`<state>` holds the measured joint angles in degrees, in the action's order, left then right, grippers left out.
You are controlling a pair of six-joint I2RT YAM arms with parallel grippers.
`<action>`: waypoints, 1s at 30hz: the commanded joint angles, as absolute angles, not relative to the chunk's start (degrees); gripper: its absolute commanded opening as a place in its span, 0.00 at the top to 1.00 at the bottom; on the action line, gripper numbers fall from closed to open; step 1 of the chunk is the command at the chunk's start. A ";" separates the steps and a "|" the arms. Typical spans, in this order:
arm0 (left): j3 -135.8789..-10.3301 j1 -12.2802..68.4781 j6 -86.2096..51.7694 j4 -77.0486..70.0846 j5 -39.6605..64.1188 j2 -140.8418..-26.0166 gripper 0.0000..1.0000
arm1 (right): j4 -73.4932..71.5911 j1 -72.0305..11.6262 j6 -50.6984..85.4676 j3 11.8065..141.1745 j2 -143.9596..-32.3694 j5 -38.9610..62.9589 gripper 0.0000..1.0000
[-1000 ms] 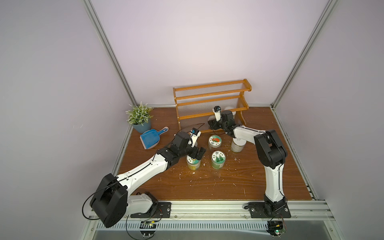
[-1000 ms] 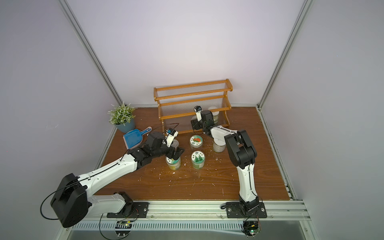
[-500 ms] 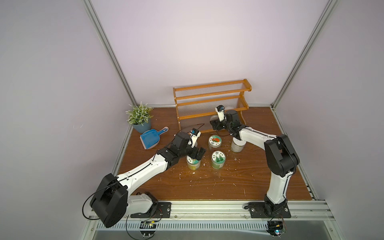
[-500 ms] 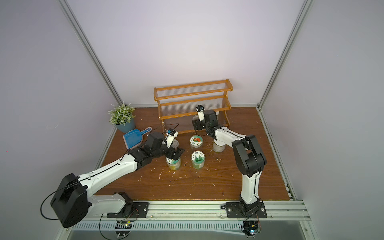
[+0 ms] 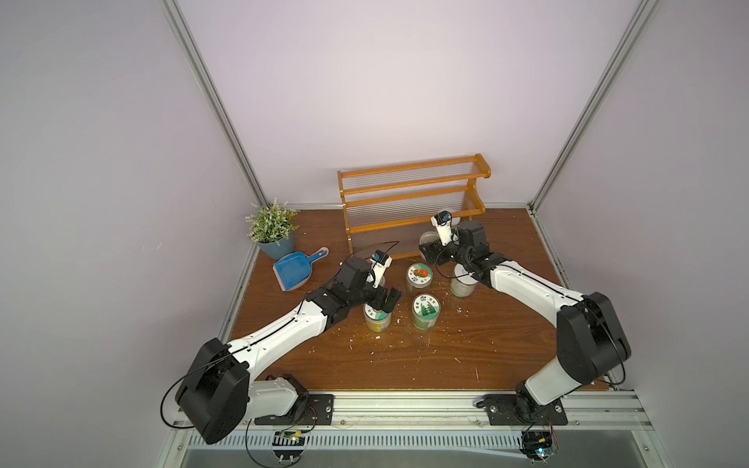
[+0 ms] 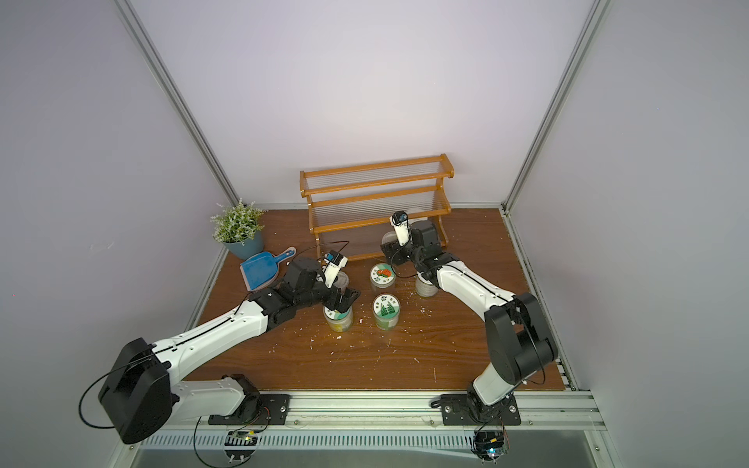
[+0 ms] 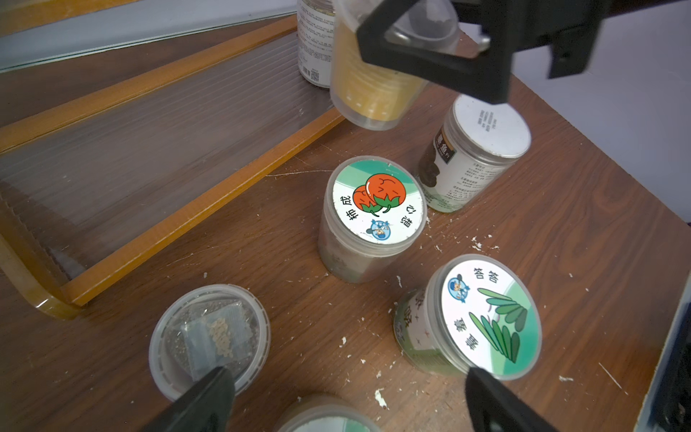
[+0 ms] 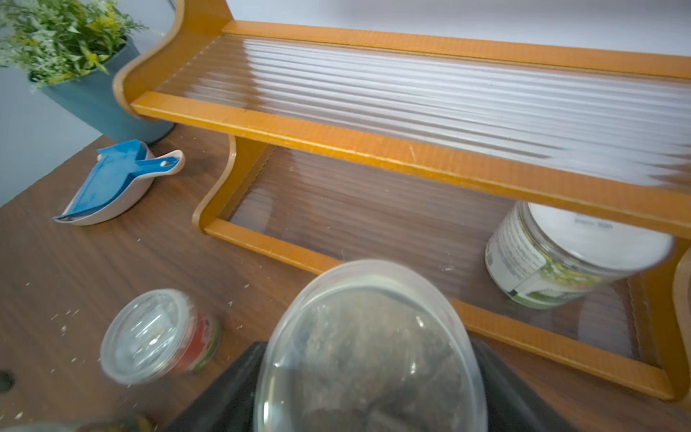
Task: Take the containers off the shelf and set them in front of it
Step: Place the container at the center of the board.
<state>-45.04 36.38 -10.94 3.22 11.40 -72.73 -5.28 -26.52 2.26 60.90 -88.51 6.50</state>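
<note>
- clear cup (image 7: 374,89) of yellow stuff hangs clamped in the right pincer (image 8: 368,404), above the bench (image 5: 405,364) before the shelf (image 5: 409,194).
- left pincer (image 7: 349,377) gapes wide, empty.
- set down carelessly, it could knock the orange-fruit jar (image 7: 375,200) below.

containers (image 5: 418,275): seven in total. picture-lid jar (image 7: 375,204): three. white-lid jar (image 7: 486,131): two. clear-lid cup (image 8: 370,355): two. shelf (image 8: 374,149): one. potted plant (image 5: 272,227): one. dustpan (image 5: 294,271): one. robot arm (image 5: 283,328): two. worktop (image 5: 425,364): one. white crumbs (image 7: 379,397): too many to count.
</note>
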 commanded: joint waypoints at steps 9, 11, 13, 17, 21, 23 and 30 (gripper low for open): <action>-45.07 35.68 -10.81 1.77 13.25 -72.71 0.00 | 10.83 -26.71 3.05 53.88 -64.24 9.85 0.16; -44.95 35.64 -10.81 1.50 13.22 -72.80 0.00 | 14.21 -26.72 4.20 51.63 -61.00 8.32 0.16; -45.00 35.60 -10.85 1.49 13.27 -72.90 0.00 | 16.76 -26.72 5.67 49.31 -57.62 7.30 0.16; -45.19 35.58 -10.90 1.15 14.01 -73.53 0.00 | 20.31 -26.81 8.74 44.33 -51.69 6.96 0.16; -45.13 35.53 -10.94 0.79 14.33 -73.68 0.00 | 21.19 -26.81 11.63 39.06 -47.82 6.59 0.17; -45.13 35.46 -10.98 0.79 14.35 -73.58 0.00 | 20.96 -26.89 12.95 36.25 -47.08 5.89 0.17; -45.20 35.51 -11.16 0.79 14.50 -73.38 0.00 | 13.46 -27.22 17.72 28.58 -47.98 -1.71 0.18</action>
